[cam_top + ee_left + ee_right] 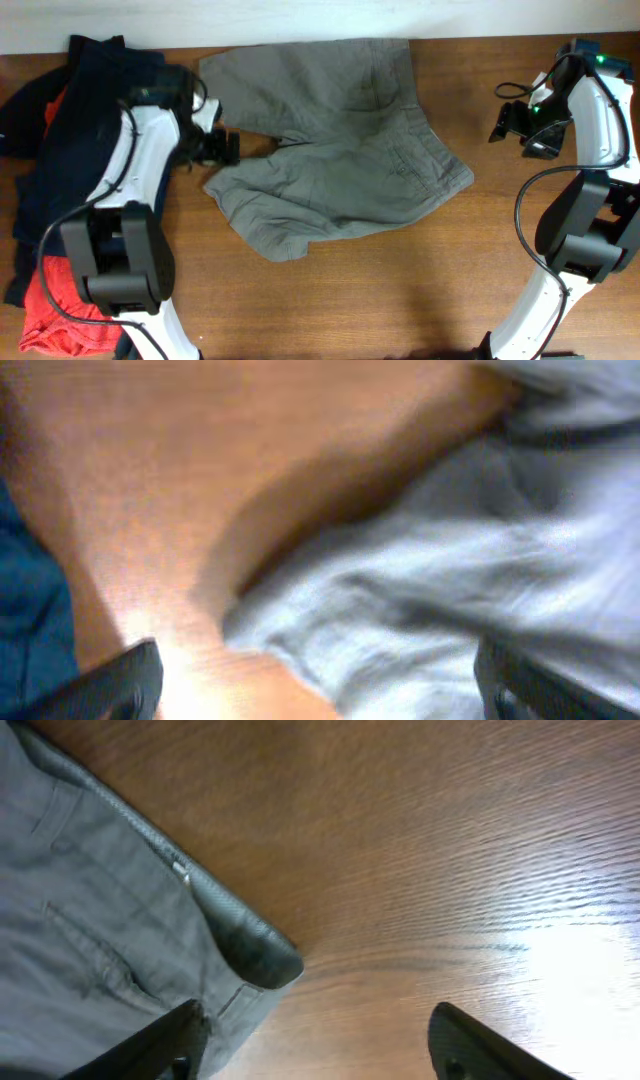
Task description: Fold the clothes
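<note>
My left gripper (228, 147) stands wide at the notch between the legs of the shorts (340, 140), spread flat on the table (400, 290), probably to pinch a hem, while my right gripper (512, 124) hangs wide and empty off the waistband side.

Your overhead view is evenly lit and sharp. Left wrist is blurred throughout, with glare on the table (200, 460) at 7 o'clock. Right wrist is crisp, with glare at 4 o'clock.

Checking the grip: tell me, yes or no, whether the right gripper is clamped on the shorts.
No: the right gripper stands open over the table, the waistband corner of the shorts lying loose beside one finger.
</note>
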You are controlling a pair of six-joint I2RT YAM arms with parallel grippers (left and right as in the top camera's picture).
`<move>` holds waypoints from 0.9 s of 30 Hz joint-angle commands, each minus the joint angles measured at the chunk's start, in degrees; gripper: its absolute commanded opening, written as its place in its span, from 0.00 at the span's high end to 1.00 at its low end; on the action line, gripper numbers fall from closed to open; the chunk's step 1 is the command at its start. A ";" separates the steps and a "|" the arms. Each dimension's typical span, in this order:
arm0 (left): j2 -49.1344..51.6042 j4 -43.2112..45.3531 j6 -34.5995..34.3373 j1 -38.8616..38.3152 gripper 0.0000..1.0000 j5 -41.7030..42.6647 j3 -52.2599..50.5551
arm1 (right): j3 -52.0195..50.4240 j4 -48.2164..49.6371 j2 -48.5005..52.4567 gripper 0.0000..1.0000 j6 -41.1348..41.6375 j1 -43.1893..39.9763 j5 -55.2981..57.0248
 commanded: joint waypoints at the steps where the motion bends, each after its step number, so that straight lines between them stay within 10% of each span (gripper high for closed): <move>1: -0.46 -9.16 -0.74 -0.15 0.01 8.22 10.67 | 0.98 -1.31 -5.25 0.29 -0.39 0.42 -2.10; 14: -5.07 -32.74 1.07 -5.81 0.02 5.11 13.64 | 0.96 -12.61 -21.44 0.28 -0.24 0.42 -2.01; 27: -19.74 -11.37 -9.88 -30.67 0.01 -13.75 -22.71 | 0.52 -12.02 -21.42 0.22 -1.55 0.42 -1.42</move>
